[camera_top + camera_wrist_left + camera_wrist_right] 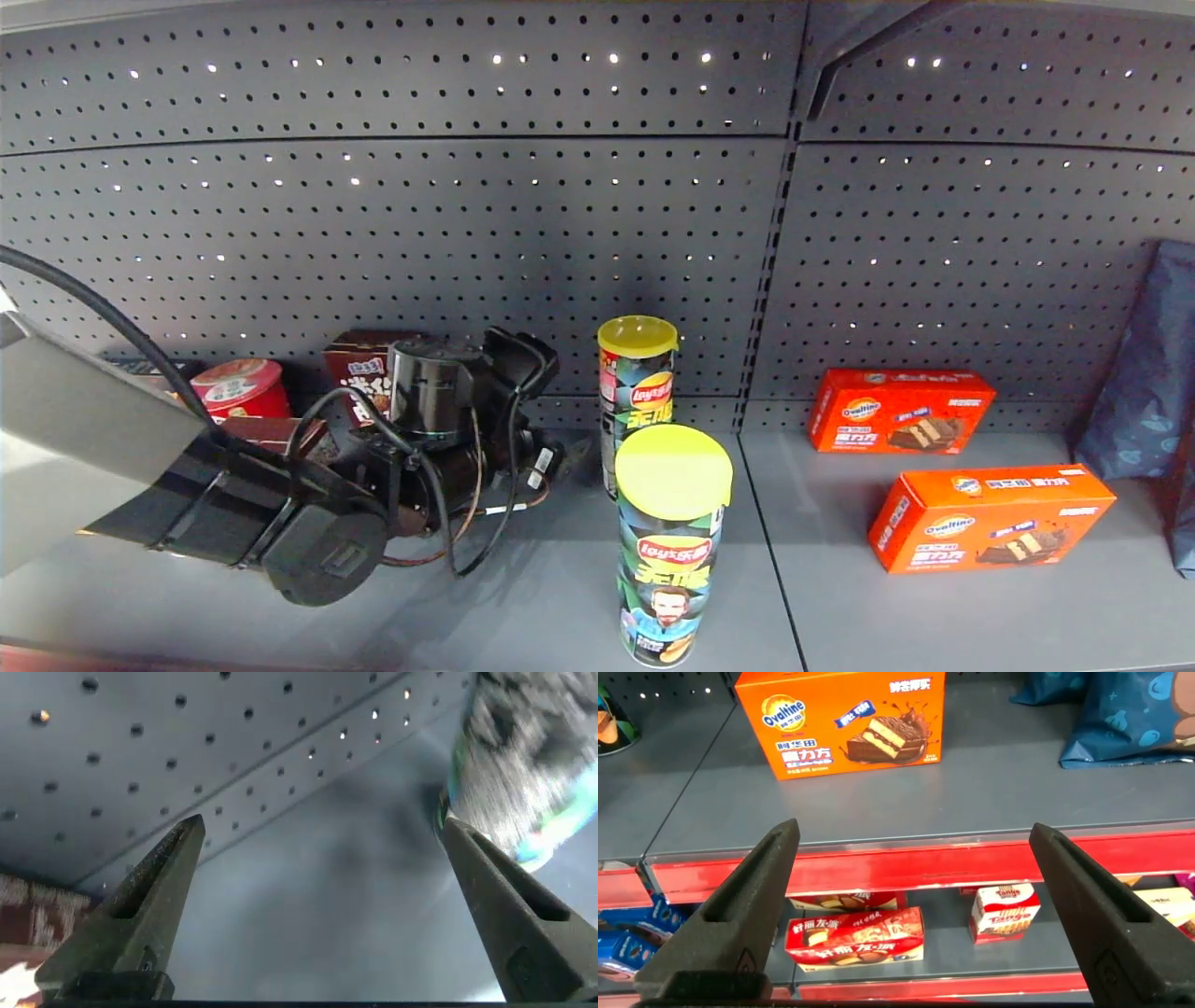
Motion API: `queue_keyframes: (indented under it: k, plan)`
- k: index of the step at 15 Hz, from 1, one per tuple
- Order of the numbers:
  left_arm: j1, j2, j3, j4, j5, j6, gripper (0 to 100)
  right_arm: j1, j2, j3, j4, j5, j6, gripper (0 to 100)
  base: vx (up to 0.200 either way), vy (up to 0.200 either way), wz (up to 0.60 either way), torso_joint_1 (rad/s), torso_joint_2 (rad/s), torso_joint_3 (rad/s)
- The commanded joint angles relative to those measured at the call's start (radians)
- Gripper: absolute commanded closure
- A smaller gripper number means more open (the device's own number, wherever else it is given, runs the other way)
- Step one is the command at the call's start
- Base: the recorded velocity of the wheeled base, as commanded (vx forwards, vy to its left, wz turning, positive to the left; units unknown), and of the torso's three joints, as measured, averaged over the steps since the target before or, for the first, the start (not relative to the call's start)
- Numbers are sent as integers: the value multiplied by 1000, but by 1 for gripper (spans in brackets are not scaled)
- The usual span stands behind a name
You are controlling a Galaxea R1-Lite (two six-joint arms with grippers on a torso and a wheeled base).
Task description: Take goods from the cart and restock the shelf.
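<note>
Though wide open, the left gripper (320, 826) and right gripper (915, 829) each hold nothing.

1. On the shelf (560, 597), the near can (672, 551) stands directly before the far can (637, 383).
2. To their right, the far box (898, 411) lies behind and slightly left of the near box (990, 518).
3. The bag (1144, 373) is at the right end.
4. The cup (238, 387) and the carton (359, 369) sit far back on the left.
5. The left gripper (320, 826) lies just left of the far can.
</note>
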Motion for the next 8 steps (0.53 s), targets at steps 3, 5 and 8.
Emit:
queue_keyframes:
  k: [3, 5, 8]
  plan:
    - [-9, 49, -38, -1, 0, 0, 0, 1, 2, 0, 0, 0, 0, 0, 0, 0, 0, 0, 0, 0]
    - [-14, 64, -53, -1, 0, -3, 0, 1, 2, 0, 0, 0, 0, 0, 0, 0, 0, 0, 0, 0]
    - [-15, 80, -76, -1, 0, -1, 0, 1, 2, 0, 0, 0, 0, 0, 0, 0, 0, 0, 0, 0]
